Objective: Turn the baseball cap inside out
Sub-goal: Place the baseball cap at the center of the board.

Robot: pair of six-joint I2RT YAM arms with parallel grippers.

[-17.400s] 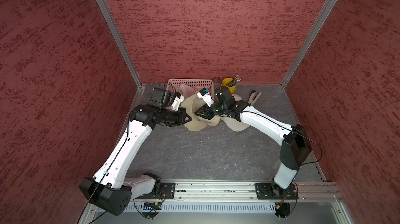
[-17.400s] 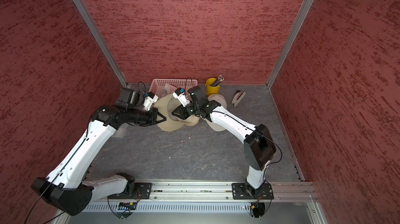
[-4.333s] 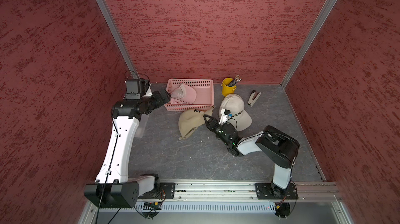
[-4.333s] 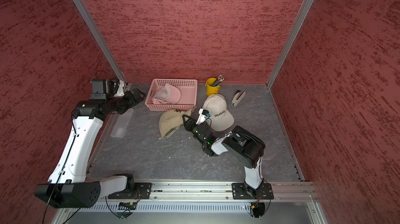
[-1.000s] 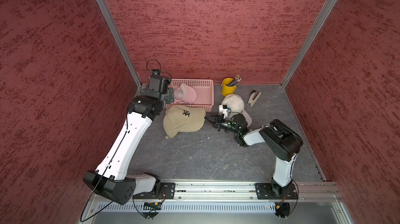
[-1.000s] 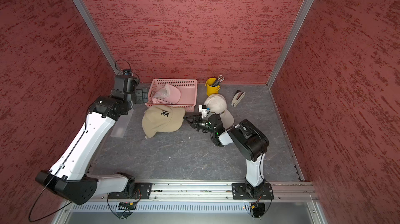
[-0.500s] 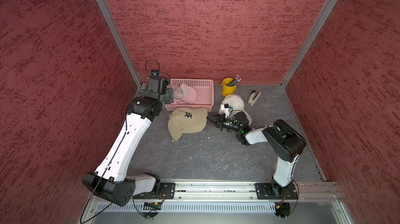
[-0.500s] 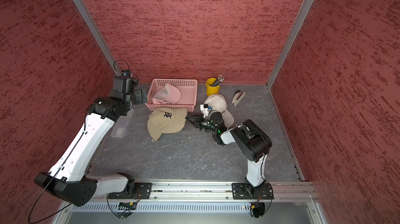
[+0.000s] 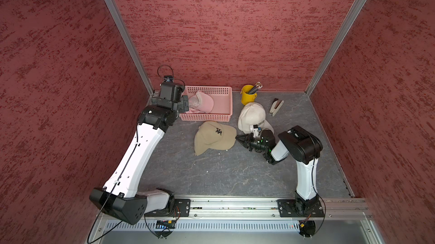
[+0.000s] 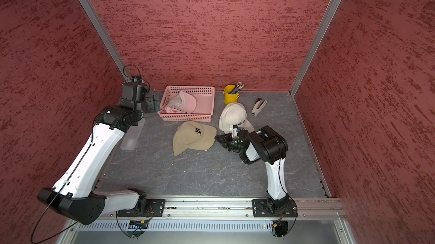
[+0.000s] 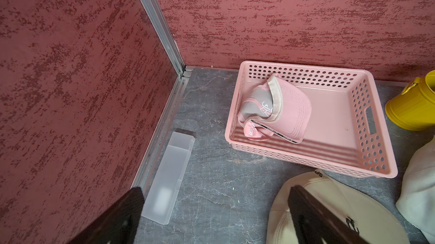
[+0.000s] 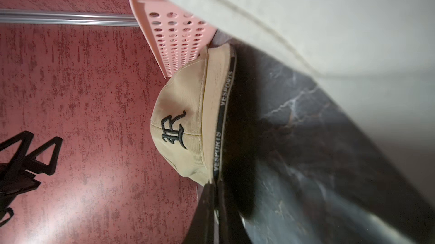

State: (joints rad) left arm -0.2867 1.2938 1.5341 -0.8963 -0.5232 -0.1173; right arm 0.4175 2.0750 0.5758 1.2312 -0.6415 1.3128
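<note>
Tan cap (image 9: 214, 138) sits logo-up on the tabletop (image 9: 211, 172) just near-side of the pink basket (image 9: 207, 87), right claw (image 9: 238, 138) pinched nearly closed on its right rim, dragging it right and toward the table's front, while the left claw (image 11: 215, 191) hangs wide open, empty, far left, free to help.

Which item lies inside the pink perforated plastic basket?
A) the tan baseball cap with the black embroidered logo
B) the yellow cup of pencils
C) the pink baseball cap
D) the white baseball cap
C: the pink baseball cap lies crumpled in the pink perforated plastic basket, while the tan baseball cap and the white baseball cap lie outside it on the grey table.
</note>
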